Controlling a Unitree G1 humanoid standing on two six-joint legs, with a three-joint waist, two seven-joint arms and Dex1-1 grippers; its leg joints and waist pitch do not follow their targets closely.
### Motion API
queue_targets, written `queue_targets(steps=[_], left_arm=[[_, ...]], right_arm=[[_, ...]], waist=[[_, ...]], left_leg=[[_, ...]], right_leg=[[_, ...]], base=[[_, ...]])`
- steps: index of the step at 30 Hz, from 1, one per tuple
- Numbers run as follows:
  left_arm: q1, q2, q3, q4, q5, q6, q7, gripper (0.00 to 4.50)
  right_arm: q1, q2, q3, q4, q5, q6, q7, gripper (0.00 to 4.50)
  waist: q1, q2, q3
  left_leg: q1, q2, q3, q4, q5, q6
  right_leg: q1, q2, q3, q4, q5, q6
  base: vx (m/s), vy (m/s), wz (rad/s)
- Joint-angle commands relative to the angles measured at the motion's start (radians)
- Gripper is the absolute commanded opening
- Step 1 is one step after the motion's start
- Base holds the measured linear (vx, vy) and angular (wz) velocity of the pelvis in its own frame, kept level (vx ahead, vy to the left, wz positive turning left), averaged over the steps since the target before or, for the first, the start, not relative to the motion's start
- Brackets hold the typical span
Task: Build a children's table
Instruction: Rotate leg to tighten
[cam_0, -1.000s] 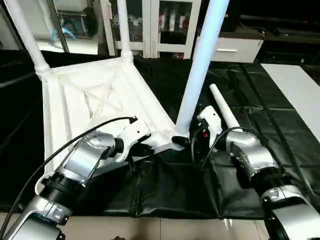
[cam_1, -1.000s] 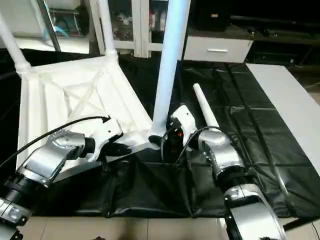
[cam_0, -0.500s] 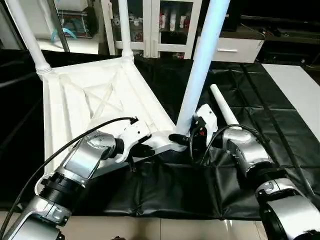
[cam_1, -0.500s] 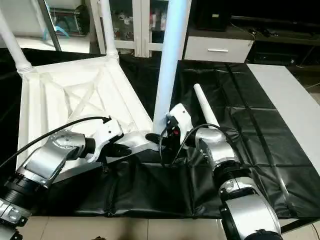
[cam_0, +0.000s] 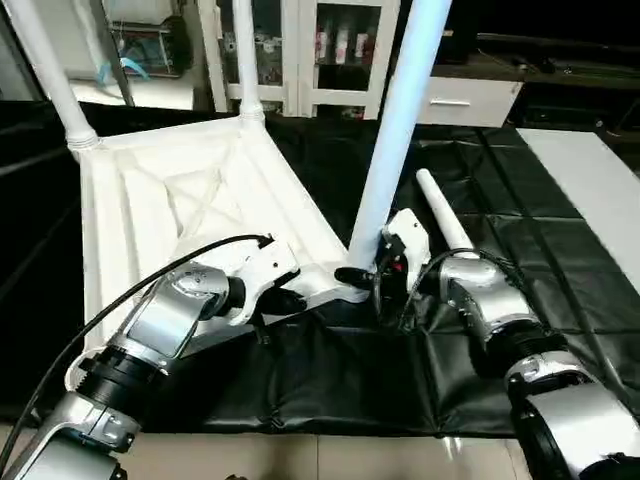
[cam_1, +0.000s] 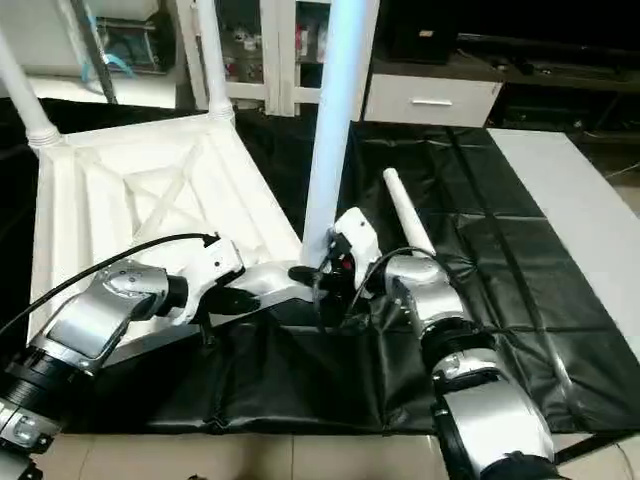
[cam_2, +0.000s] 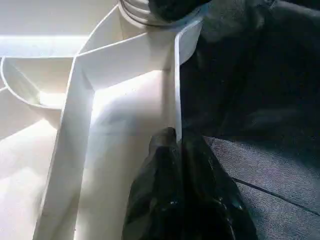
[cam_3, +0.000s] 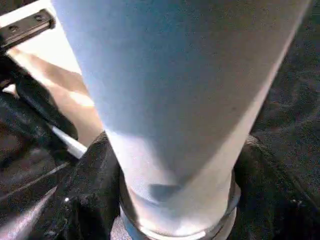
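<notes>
White plastic rectangular tabletop (cam_0: 180, 200) lies ribbed underside up on black-draped work table (cam_0: 520, 200), at 10 o'clock of the scene. Left gripper (cam_0: 285, 298) pinched shut on the tabletop's near rim. Right gripper (cam_0: 362, 278) clamped around the base of upright white tubular leg (cam_0: 395, 130) at the near corner socket. Loose white leg (cam_0: 440, 205) lies at 2 o'clock of it.
</notes>
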Motion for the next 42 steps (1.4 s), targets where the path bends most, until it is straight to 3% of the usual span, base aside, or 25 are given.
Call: queue_targets(steps=[1,4,7,9,14,15,17,19,21,25,28,30,32,33,34,36,38,40,42], left_arm=[[0.047,-0.005,-0.058,0.033,0.007,0.036,-0.031,0.00],[0.039,-0.019,-0.052,0.041,0.005,0.035,-0.019,0.00],[0.029,-0.031,-0.048,0.052,0.005,0.033,-0.009,0.00],[0.019,-0.043,-0.043,0.065,0.006,0.031,0.004,0.00],[-0.006,-0.075,-0.031,0.105,0.012,0.024,0.037,0.00],[-0.013,-0.084,-0.029,0.117,0.015,0.021,0.044,0.00],[-0.020,-0.096,-0.027,0.129,0.014,0.019,0.049,0.00],[-0.025,-0.103,-0.025,0.138,0.013,0.017,0.053,0.00],[-0.028,-0.108,-0.021,0.144,0.013,0.014,0.057,0.00],[-0.026,-0.116,-0.014,0.152,0.015,0.010,0.062,0.00],[-0.017,-0.116,-0.014,0.149,0.016,0.008,0.061,0.00],[-0.016,-0.117,-0.015,0.154,0.018,0.003,0.060,0.00],[-0.017,-0.119,-0.015,0.158,0.021,0.000,0.060,0.00],[-0.017,-0.119,-0.015,0.159,0.021,0.000,0.059,0.00],[-0.017,-0.118,-0.015,0.159,0.021,-0.002,0.058,0.00],[-0.018,-0.115,-0.016,0.159,0.022,-0.003,0.055,0.00],[-0.019,-0.114,-0.015,0.163,0.023,-0.008,0.055,0.00],[-0.021,-0.115,-0.014,0.171,0.026,-0.018,0.055,0.00],[-0.021,-0.116,-0.012,0.172,0.026,-0.027,0.062,0.00]], right_arm=[[-0.002,0.003,-0.071,0.061,0.002,0.008,-0.224,2.70],[0.004,0.045,-0.103,0.086,0.007,0.007,-0.387,2.69],[0.003,0.086,-0.135,0.106,0.010,-0.002,-0.554,2.69],[0.002,0.121,-0.145,0.113,-0.003,-0.017,-0.685,2.69],[-0.025,0.200,-0.194,0.153,0.009,-0.019,-0.963,2.69],[-0.033,0.222,-0.208,0.162,0.012,-0.023,-1.059,2.69],[-0.042,0.253,-0.217,0.167,0.015,-0.036,-1.142,2.69],[-0.046,0.276,-0.202,0.161,0.001,-0.056,-1.175,2.68],[-0.045,0.280,-0.206,0.156,0.002,-0.079,-1.190,2.68],[-0.049,0.284,-0.242,0.163,0.036,-0.111,-1.192,2.68],[-0.052,0.294,-0.231,0.162,0.037,-0.128,-1.144,2.68],[-0.053,0.295,-0.221,0.151,0.043,-0.141,-1.105,3.38],[-0.051,0.292,-0.219,0.137,0.049,-0.157,-1.085,3.40],[-0.051,0.289,-0.217,0.131,0.052,-0.164,-1.074,3.51],[-0.049,0.285,-0.216,0.119,0.055,-0.167,-1.068,3.67],[-0.044,0.276,-0.215,0.089,0.060,-0.164,-1.048,3.85],[-0.038,0.266,-0.208,0.067,0.055,-0.154,-1.043,3.90],[-0.016,0.234,-0.177,0.012,0.031,-0.118,-1.006,4.12],[0.036,0.198,-0.150,-0.085,0.015,-0.079,-0.952,4.12]], waist=[[-0.001,0.002,-0.048],[-0.016,0.004,-0.044],[-0.032,0.005,-0.039],[-0.038,0.010,-0.038],[-0.054,0.019,-0.035],[-0.058,0.026,-0.035],[-0.062,0.028,-0.034],[-0.057,0.030,-0.035],[-0.057,0.029,-0.033],[-0.050,0.023,-0.041],[-0.046,0.021,-0.044],[-0.045,0.024,-0.042],[-0.043,0.020,-0.043],[-0.034,0.020,-0.044],[-0.034,0.021,-0.044],[-0.034,0.019,-0.044],[-0.033,0.020,-0.046],[-0.030,0.019,-0.052],[-0.025,0.019,-0.057]], left_leg=[[0.000,0.043,-0.012,-0.068,-0.234,0.027],[0.002,0.041,-0.022,-0.074,-0.323,-0.011],[0.002,0.037,-0.032,-0.078,-0.388,-0.028],[0.010,0.036,-0.035,-0.077,-0.435,-0.031],[0.023,0.034,-0.042,-0.082,-0.533,-0.042],[0.024,0.035,-0.045,-0.085,-0.553,-0.046],[0.021,0.034,-0.050,-0.088,-0.577,-0.050],[0.040,0.035,-0.044,-0.084,-0.601,-0.045],[0.031,0.037,-0.046,-0.090,-0.607,-0.045],[0.023,0.035,-0.037,-0.087,-0.531,-0.035],[0.015,0.036,-0.031,-0.087,-0.468,-0.031],[0.013,0.036,-0.026,-0.086,-0.446,-0.029],[0.015,0.034,-0.023,-0.083,-0.440,-0.028],[0.028,0.036,-0.015,-0.079,-0.438,-0.024],[0.029,0.034,-0.012,-0.078,-0.432,-0.022],[0.014,0.033,-0.014,-0.081,-0.399,-0.017],[0.008,0.033,-0.014,-0.080,-0.371,-0.016],[0.001,0.034,-0.014,-0.079,-0.313,-0.012],[-0.004,0.034,-0.010,-0.072,-0.216,0.007]], right_leg=[[0.051,-0.069,0.055,-0.072,-0.293,-0.215],[0.046,-0.071,0.052,-0.086,-0.446,-0.158],[0.041,-0.072,0.045,-0.100,-0.560,-0.107],[0.032,-0.072,0.040,-0.111,-0.609,-0.087],[0.024,-0.065,0.027,-0.124,-0.617,-0.062],[0.026,-0.064,0.024,-0.125,-0.607,-0.060],[0.031,-0.063,0.014,-0.127,-0.591,-0.050],[0.018,-0.065,0.015,-0.135,-0.563,-0.059],[0.025,-0.065,0.015,-0.132,-0.547,-0.060],[0.027,-0.072,0.031,-0.121,-0.477,-0.088],[0.030,-0.071,0.038,-0.110,-0.406,-0.116],[0.029,-0.068,0.042,-0.105,-0.377,-0.131],[0.025,-0.067,0.046,-0.101,-0.382,-0.132],[0.014,-0.066,0.053,-0.101,-0.372,-0.147],[0.012,-0.062,0.055,-0.100,-0.366,-0.152],[0.023,-0.059,0.057,-0.092,-0.353,-0.150],[0.028,-0.060,0.058,-0.088,-0.338,-0.146],[0.035,-0.058,0.059,-0.078,-0.269,-0.153],[0.041,-0.055,0.059,-0.061,-0.134,-0.178]], base=[[0.000,0.000,0.00],[0.000,0.000,0.00],[0.000,0.000,0.00],[0.000,0.000,0.00],[0.000,0.000,0.00],[0.000,0.000,0.00],[0.000,0.000,0.00],[0.000,0.000,0.00],[0.000,0.000,0.00],[0.000,0.000,0.00],[0.000,0.000,0.00],[0.000,0.000,0.00],[0.000,0.000,0.00],[0.000,0.000,0.00],[0.000,0.000,0.00],[0.000,0.000,0.00],[0.000,0.000,0.00],[0.000,0.000,0.00],[0.000,0.000,0.00]])
